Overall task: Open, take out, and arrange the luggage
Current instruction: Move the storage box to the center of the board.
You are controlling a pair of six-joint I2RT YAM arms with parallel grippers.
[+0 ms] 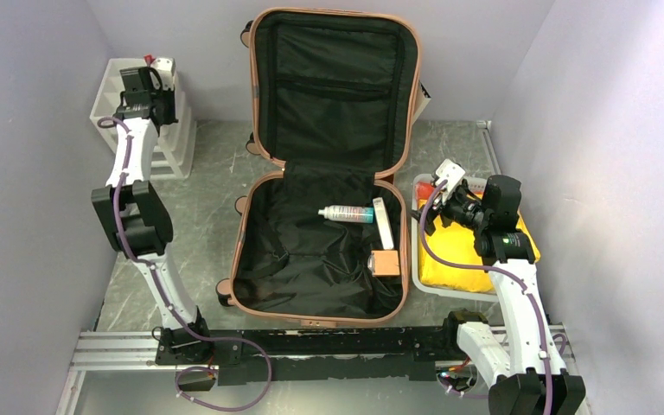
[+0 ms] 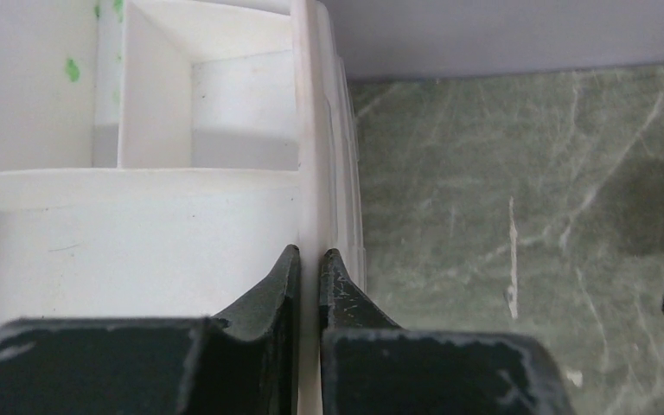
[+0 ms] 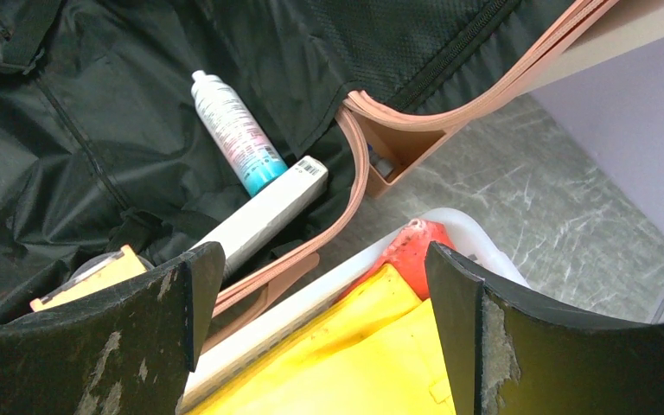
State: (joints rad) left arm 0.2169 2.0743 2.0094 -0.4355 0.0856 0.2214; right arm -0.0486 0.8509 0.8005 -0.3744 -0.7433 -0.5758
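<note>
Luggage (image 1: 303, 251) lies open at frame centre on the desk (image 1: 207, 199), lid upright at the rear. Left jaws, upper left and well apart from it, are clamped on the wall of the white organiser (image 2: 138, 251). Right jaws stand wide apart over the white tray (image 1: 450, 291), just right of the luggage.

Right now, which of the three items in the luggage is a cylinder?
The spray bottle, white with a teal end; the long white carton and the small orange box are flat-sided.
</note>
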